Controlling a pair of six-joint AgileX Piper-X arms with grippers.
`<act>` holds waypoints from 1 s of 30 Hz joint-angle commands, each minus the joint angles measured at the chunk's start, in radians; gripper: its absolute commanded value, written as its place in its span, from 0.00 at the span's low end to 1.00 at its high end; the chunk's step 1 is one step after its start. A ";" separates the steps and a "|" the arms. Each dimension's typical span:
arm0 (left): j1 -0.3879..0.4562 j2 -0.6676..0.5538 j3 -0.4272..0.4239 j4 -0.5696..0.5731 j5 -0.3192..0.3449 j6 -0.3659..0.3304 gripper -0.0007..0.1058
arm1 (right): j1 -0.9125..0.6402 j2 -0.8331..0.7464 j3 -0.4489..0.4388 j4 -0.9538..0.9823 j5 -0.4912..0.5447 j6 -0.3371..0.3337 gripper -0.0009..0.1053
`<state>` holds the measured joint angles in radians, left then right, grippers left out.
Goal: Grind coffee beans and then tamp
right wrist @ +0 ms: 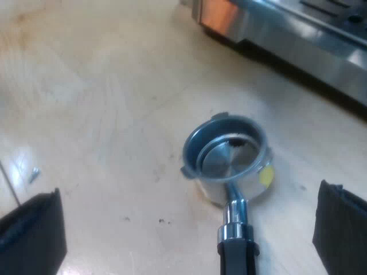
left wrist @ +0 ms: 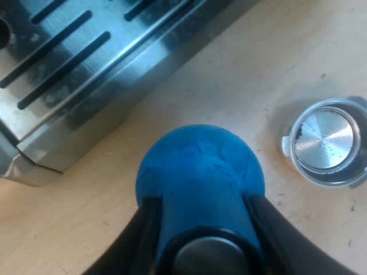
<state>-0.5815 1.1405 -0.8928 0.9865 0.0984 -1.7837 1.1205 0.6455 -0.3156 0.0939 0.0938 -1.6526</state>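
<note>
My left gripper (left wrist: 200, 229) is shut on the blue tamper (left wrist: 200, 172), its black fingers (left wrist: 143, 240) pressed against both sides of the tamper's body above the wooden table. Near it lies the metal holder (left wrist: 328, 142), its basket shiny inside with a few dark specks. In the right wrist view the same metal holder (right wrist: 227, 158) rests on the table with its dark handle (right wrist: 236, 252) pointing toward the camera. My right gripper (right wrist: 186, 229) is open, its two black fingers (right wrist: 31, 235) spread wide on either side of the handle, apart from it.
The espresso machine's slotted steel drip tray (left wrist: 63, 63) stands close by the tamper, and its steel base edge (right wrist: 298, 40) lies beyond the holder. The light wooden table (right wrist: 103, 103) stretches around the holder, with small crumbs on it.
</note>
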 commanded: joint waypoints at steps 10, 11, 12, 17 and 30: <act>0.000 -0.009 0.175 -0.108 -0.029 -0.021 0.01 | -0.001 0.194 -0.046 -0.210 -0.009 0.008 0.84; 0.000 -0.009 0.188 -0.115 -0.029 -0.021 0.01 | -0.001 0.204 -0.050 -0.210 -0.009 0.012 0.84; 0.000 -0.009 0.206 -0.133 -0.029 -0.021 0.01 | -0.001 0.222 -0.056 -0.210 -0.025 0.014 0.84; 0.005 -0.009 0.256 -0.219 -0.029 -0.030 0.01 | -0.001 0.309 -0.089 -0.229 -0.064 0.014 0.84; 0.229 0.035 0.279 -0.273 0.022 0.077 0.01 | -0.001 0.475 -0.135 -0.353 -0.065 0.016 0.84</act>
<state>-0.3501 1.1650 -0.6137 0.7204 0.1019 -1.7158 1.1205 1.1172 -0.4384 -0.2446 0.0357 -1.6343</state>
